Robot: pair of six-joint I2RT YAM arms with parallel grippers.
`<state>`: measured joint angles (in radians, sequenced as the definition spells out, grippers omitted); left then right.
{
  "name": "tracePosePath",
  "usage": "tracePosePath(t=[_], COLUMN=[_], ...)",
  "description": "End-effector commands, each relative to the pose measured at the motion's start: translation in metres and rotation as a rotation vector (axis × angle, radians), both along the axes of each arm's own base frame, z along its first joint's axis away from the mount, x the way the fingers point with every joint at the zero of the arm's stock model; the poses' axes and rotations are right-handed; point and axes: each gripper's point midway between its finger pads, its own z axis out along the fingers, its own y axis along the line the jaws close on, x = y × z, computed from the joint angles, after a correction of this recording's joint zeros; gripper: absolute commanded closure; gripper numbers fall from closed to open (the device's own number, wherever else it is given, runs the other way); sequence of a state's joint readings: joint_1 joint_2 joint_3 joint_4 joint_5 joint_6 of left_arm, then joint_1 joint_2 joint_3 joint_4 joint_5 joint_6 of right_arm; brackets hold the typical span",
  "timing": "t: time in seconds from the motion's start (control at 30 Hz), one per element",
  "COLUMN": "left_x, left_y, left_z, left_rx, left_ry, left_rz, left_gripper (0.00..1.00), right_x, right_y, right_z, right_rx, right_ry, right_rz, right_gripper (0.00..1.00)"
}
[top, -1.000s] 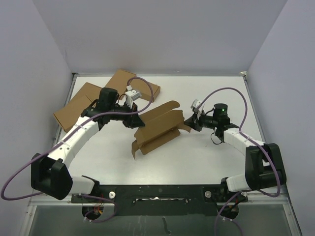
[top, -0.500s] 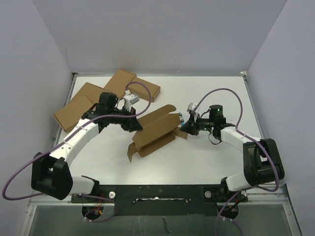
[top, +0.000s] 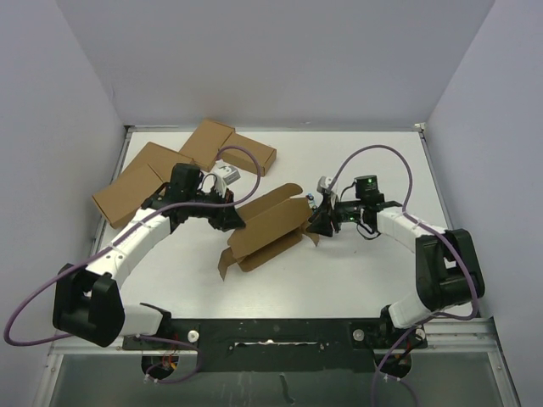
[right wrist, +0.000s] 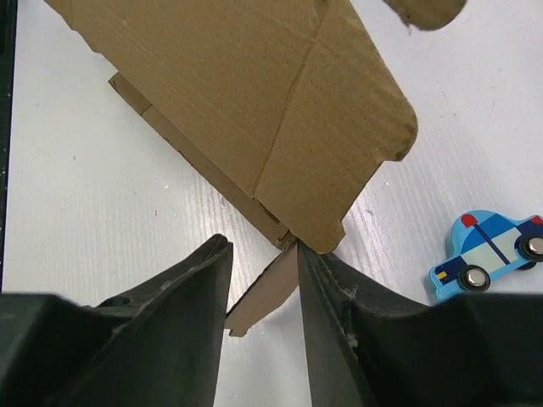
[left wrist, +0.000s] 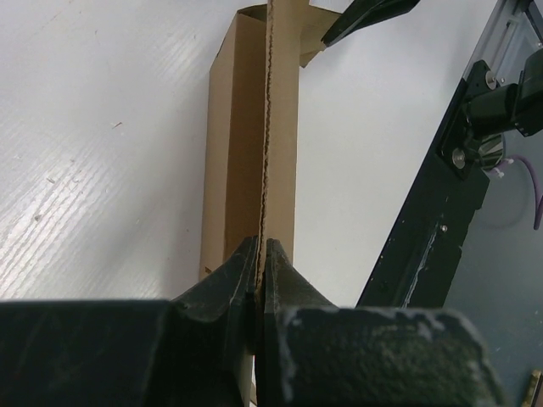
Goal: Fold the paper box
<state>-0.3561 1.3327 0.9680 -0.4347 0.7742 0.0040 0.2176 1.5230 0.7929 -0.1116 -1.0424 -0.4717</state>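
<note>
The paper box [top: 267,222] lies on the table [top: 365,280] just left of the middle of the top view. It is only partly formed, a shallow trough of brown card with flaps splayed at both ends.

The left pincer [left wrist: 260,254] is clamped on the thin edge of one upright panel. In the left wrist view the card runs straight up the frame from between its closed tips.

The change is on the other side. Over the last second the right arm has moved only a little beside the box, and the box has slid slightly toward the lower left. The right pincer [right wrist: 259,250] was closed a moment ago and now stands apart at the box's right end. A small tab of card sits in the gap, close against the right-hand finger, and I see no firm grip on it. A rounded flap fills the top of that wrist view.

This looks like a release or a re-grip, so that end flap is probably not yet tucked and most of the folding remains.

A blue toy car [right wrist: 492,252] lies at the right edge of the right wrist view, near the flap. Four other cartons [top: 170,165] sit at the upper left of the top view.
</note>
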Motion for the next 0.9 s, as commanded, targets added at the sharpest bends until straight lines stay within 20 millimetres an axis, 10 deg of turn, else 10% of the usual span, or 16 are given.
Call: tracePosePath(t=[0.0,0.53,0.73,0.87], left_x=[0.002,0.002,0.001,0.000], left_y=[0.001,0.003,0.003,0.002], left_z=[0.017,0.018,0.020,0.021], left_rx=[-0.023,-0.034,-0.040,-0.045], left_ry=[-0.095,-0.103,-0.108,-0.108], left_rz=[-0.015,-0.015,-0.021,-0.026], left_gripper=[1.00,1.00,1.00,1.00], right_x=[0.003,0.013,0.029,0.070], right_y=[0.007,-0.021,-0.041,-0.061], right_z=[0.021,0.051,0.064,0.061], right_rx=[0.041,0.091,0.091,0.003], right_ry=[-0.031,-0.011,-0.052,-0.022], right_rz=[0.058,0.075,0.013,-0.223], right_gripper=[0.60,0.35,0.37,0.58])
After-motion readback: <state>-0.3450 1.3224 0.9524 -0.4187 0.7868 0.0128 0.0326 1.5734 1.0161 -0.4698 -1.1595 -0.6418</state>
